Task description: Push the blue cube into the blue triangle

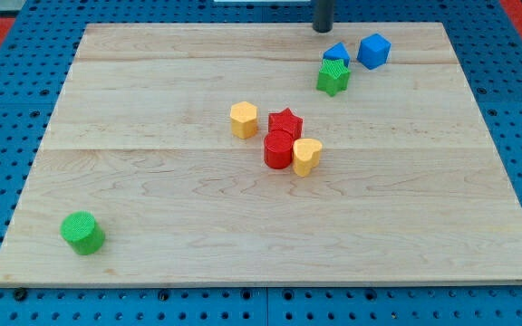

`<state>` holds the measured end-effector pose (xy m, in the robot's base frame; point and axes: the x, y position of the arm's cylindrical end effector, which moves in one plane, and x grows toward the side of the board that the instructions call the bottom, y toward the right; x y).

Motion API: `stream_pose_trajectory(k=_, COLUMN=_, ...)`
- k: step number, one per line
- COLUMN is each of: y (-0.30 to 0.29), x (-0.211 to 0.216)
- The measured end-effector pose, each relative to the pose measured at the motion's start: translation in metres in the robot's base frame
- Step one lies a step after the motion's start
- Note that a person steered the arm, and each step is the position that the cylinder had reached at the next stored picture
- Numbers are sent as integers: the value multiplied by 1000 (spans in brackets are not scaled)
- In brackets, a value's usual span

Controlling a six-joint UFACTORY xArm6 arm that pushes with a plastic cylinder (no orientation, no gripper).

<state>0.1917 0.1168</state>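
While nothing near the view's bottom bears on the task, the ordering starts there, taking the blue cube (pixel 374 51) as the landmark for every place. Farthest from it, toward the view's bottom left on the wooden board (pixel 152 226), sits the green cylinder (pixel 82 233). Closer to the cube, but well down and to its left, is a tight cluster: the yellow heart-like block (pixel 307 156) touching the red cylinder (pixel 279 150), the red star (pixel 285 123) just above that, and the yellow hexagon (pixel 243 119) a little apart on the cluster's left. Nearer still, just down-left of the cube, the green star (pixel 333 77) rests against the blue triangle (pixel 337 53), which lies immediately to the cube's left with a narrow gap between them. Up-left of the cube, at the board's top edge, is the rod's tip (pixel 323 28); the arm carries no gripper, so there is no jaw opening to report.

The tip stands on the wrong side for the push. A sound approach would probably circle above the triangle and cube to the cube's right face, then drive straight leftward through its centre. An off-centre contact could spin the cube past the triangle or jostle the green star.
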Motion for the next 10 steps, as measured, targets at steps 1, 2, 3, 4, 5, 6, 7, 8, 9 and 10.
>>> stream_pose_trajectory(k=1, y=23, x=26)
stream_pose_trajectory(k=2, y=16, x=82)
stream_pose_trajectory(k=3, y=17, x=74)
stream_pose_trajectory(k=4, y=57, x=24)
stream_pose_trajectory(k=5, y=127, x=5)
stream_pose_trajectory(k=6, y=128, x=70)
stream_pose_trajectory(k=7, y=34, x=112)
stream_pose_trajectory(k=8, y=-11, x=127)
stream_pose_trajectory(k=9, y=18, x=184)
stream_pose_trajectory(k=10, y=-11, x=263)
